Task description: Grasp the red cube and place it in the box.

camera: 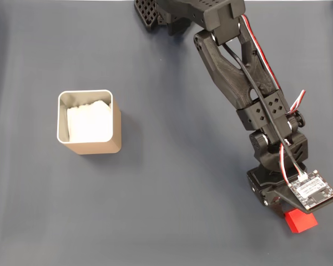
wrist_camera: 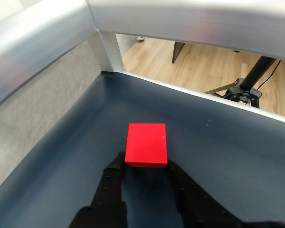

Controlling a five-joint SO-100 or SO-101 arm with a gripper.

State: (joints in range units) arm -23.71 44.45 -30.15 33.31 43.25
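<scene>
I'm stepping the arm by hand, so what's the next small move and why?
Probably ease the gripper forward a little, then close. In the wrist view the open fingers only reach the near edge of the cube, which sits on the mat, far from the box.

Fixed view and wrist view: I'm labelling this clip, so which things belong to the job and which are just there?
Job:
- red cube, between the fingertips of the gripper
- box, white-lined, standing apart on the mat

Just there:
- dark mat
- metal frame rail
- black stand on the wood floor
</scene>
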